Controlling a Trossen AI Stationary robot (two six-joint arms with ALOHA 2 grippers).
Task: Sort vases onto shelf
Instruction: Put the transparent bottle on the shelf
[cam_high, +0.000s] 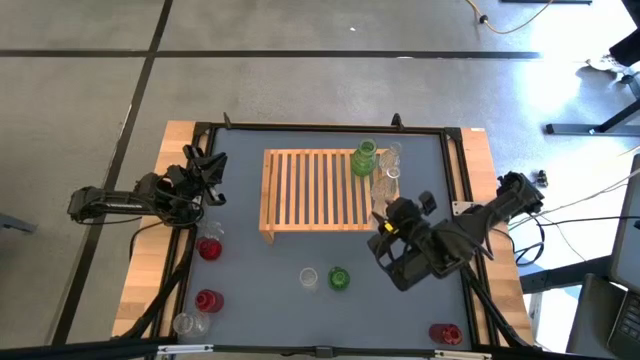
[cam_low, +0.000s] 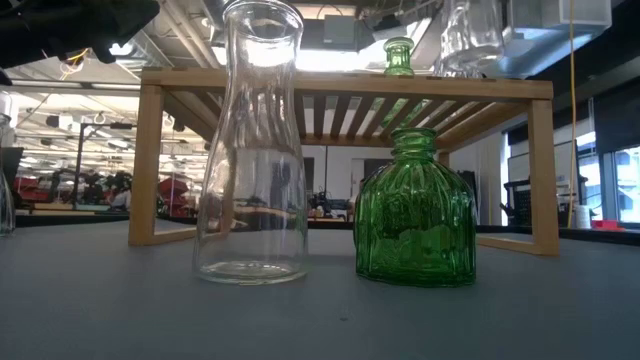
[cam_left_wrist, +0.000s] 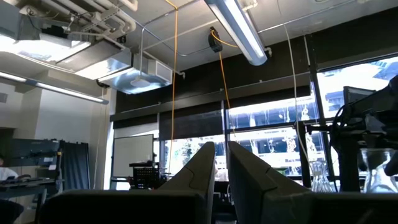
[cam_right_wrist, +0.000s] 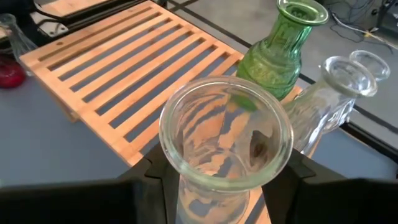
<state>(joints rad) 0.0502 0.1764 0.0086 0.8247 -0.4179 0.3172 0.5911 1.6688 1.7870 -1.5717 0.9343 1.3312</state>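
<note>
**Right gripper clamped on clear vase at shelf's right end**

While the left gripper waits raised at the table's left edge, level with the shelf, its fingers sit nearly together with only a thin slit between them, holding nothing.

Right gripper sits just off the near right corner of the shelf, fingers closed around a clear vase. Wrist view looks straight down the vase's open mouth, with the shelf slats showing behind and through it.

Obstructions near that corner:
- tall green vase on the shelf's far right corner
- two clear vases crowded along the right end, just beside the green one; their exact footing on the slats I can't tell

Rest of the table, high view:
- squat green vase and taller clear vase side by side, near of the shelf
- red vase and a clear one left of the shelf's near corner
- red vase with a clear one just beside it, near left
- red vase near right corner

Count: 3 red, 2 green, 6 clear including the held one.
</note>
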